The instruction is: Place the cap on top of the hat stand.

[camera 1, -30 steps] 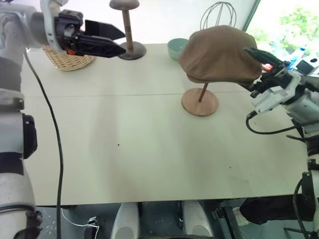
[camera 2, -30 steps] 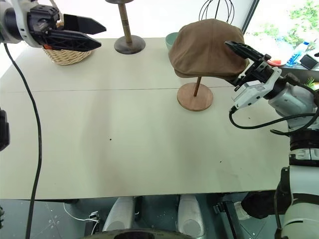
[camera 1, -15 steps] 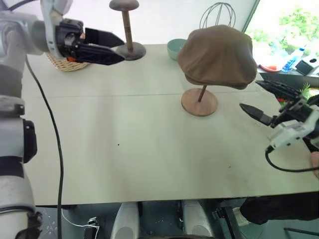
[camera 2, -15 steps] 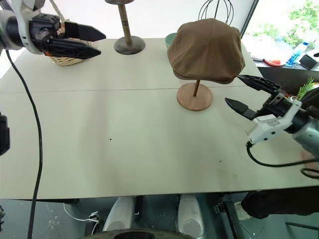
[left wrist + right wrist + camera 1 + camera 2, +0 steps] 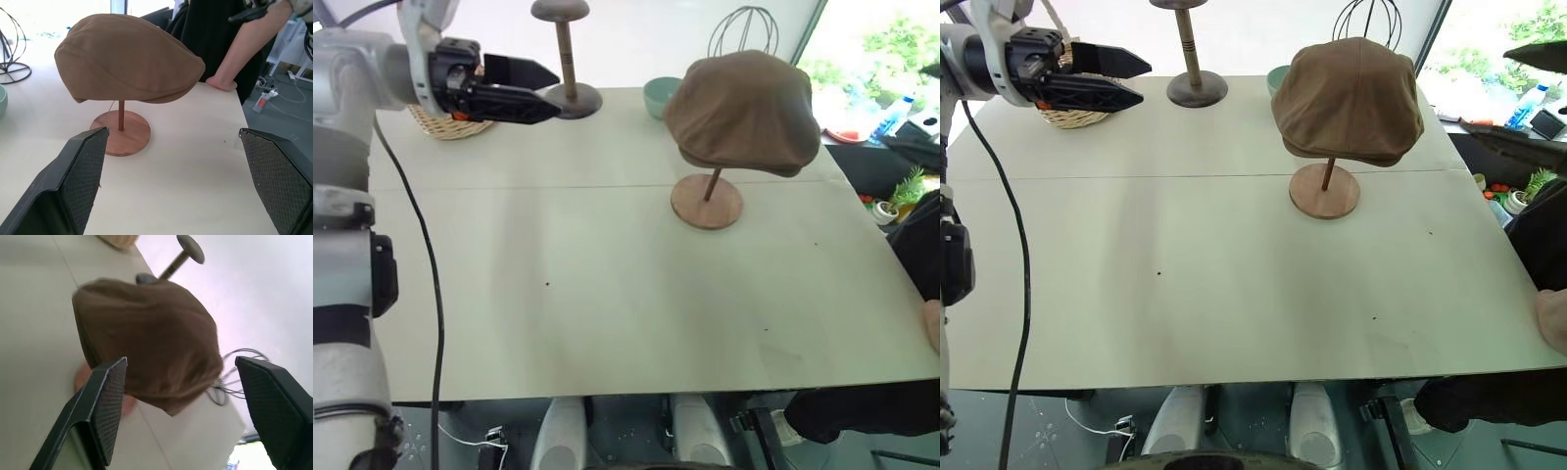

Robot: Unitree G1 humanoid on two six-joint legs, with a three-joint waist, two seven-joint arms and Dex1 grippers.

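Cap (image 5: pixel 742 110) atop hat stand (image 5: pixel 706 201), well apart from both spread, empty grippers: left gripper (image 5: pixel 546 92), right gripper (image 5: pixel 1528 93).

Cap (image 5: pixel 742 110) on hat stand (image 5: pixel 706 202); basket (image 5: pixel 445 124) far left; bowl (image 5: pixel 660 95) behind

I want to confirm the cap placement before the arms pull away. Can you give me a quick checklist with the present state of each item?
1. Cap sits on top of the hat stand: ok, it covers the disc top.
2. Cap is free of both grippers: ok, neither touches it.
3. Right gripper open: ok, fingers wide apart with nothing between them.
4. Left gripper open and empty: ok, it hovers near the wicker basket.
5. Stand base flat on the table: ok.
6. Cap centred and stable on the disc: cannot tell, the disc is hidden under the fabric.
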